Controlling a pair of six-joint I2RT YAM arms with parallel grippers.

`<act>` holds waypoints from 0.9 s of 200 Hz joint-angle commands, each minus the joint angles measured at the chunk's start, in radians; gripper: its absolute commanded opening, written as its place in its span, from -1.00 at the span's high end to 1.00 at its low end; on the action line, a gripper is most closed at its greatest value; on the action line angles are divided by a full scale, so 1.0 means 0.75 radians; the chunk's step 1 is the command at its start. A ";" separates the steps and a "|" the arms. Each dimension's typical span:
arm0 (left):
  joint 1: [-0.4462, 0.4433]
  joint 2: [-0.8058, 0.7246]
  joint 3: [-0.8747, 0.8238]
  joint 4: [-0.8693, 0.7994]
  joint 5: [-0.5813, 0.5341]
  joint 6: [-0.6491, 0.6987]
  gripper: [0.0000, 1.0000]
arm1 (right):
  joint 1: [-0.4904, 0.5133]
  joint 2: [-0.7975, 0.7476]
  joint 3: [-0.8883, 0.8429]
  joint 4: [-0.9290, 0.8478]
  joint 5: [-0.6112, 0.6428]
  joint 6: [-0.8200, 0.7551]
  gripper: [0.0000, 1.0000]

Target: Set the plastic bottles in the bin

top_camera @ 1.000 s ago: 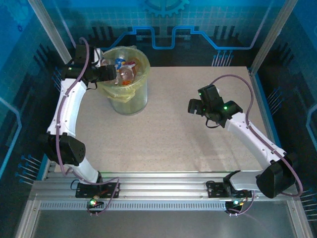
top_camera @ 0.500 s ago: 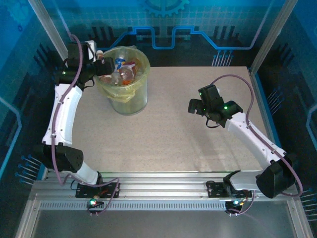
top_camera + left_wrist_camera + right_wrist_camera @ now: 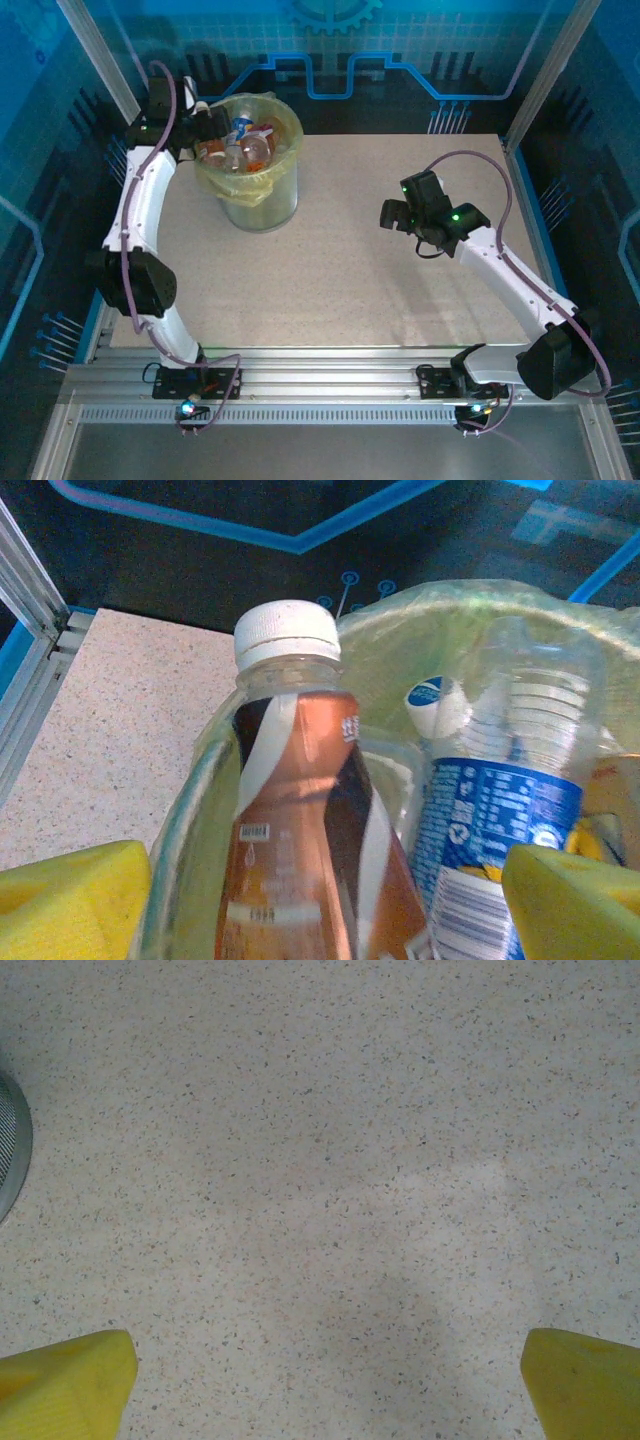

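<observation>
The bin (image 3: 262, 195), upper left of the overhead view, holds the plastic bottles (image 3: 250, 140); the left end effector (image 3: 325, 905) stands spread at its rim either side of a brown-labelled bottle (image 3: 300, 800), the right end effector (image 3: 325, 1380) spread above the desk (image 3: 380, 290) centre right.

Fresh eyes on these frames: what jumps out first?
The bin, far left on the table, is crammed with bottles. The left end effector hangs open at its rim, facing a white-capped brown-label bottle beside a blue-label bottle. The right end effector hangs open over the table's right half.
</observation>
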State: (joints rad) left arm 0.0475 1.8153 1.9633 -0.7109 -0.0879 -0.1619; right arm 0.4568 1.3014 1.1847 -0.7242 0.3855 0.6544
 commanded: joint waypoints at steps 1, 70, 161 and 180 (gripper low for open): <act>0.012 0.030 0.065 0.016 0.057 -0.030 -0.77 | -0.023 -0.018 -0.021 0.002 0.017 0.003 -1.00; 0.012 -0.021 -0.005 0.099 0.155 0.016 -0.25 | -0.030 -0.006 -0.018 0.004 0.018 0.006 -0.99; -0.014 -0.065 -0.055 0.112 0.272 0.075 -0.22 | -0.034 -0.006 -0.020 0.006 0.011 0.009 -1.00; -0.018 -0.093 -0.073 0.145 0.326 0.102 -0.27 | -0.034 -0.006 -0.019 0.008 0.009 0.007 -1.00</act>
State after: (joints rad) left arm 0.0437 1.8080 1.9270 -0.6453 0.0765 -0.1287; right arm 0.4438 1.3018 1.1774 -0.7242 0.3855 0.6544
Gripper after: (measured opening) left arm 0.622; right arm 0.998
